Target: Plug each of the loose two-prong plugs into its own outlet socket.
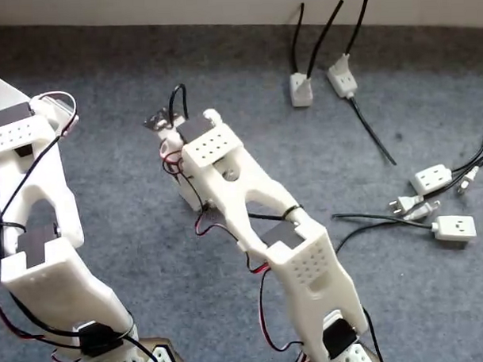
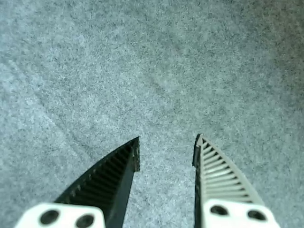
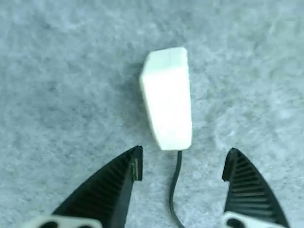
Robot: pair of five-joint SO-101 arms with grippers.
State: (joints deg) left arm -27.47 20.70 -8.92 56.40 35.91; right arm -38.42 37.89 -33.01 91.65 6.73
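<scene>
My right gripper (image 3: 183, 165) is open and hangs just above a white socket block (image 3: 167, 97) lying on the grey carpet. The block's black cord (image 3: 175, 190) runs back between the fingers. My left gripper (image 2: 166, 151) is open over bare carpet with nothing between its fingers. In the high view the left arm (image 1: 28, 196) stands at the left and the right arm (image 1: 225, 162) in the middle. At the right lie two white outlet sockets (image 1: 430, 178) (image 1: 454, 227) and three loose two-prong plugs near them.
Two more white cord ends (image 1: 301, 89) (image 1: 342, 76) with black cords sit at the back near the wall. Black cords (image 1: 375, 133) trail across the carpet at the right. Red and black wires hang along the right arm.
</scene>
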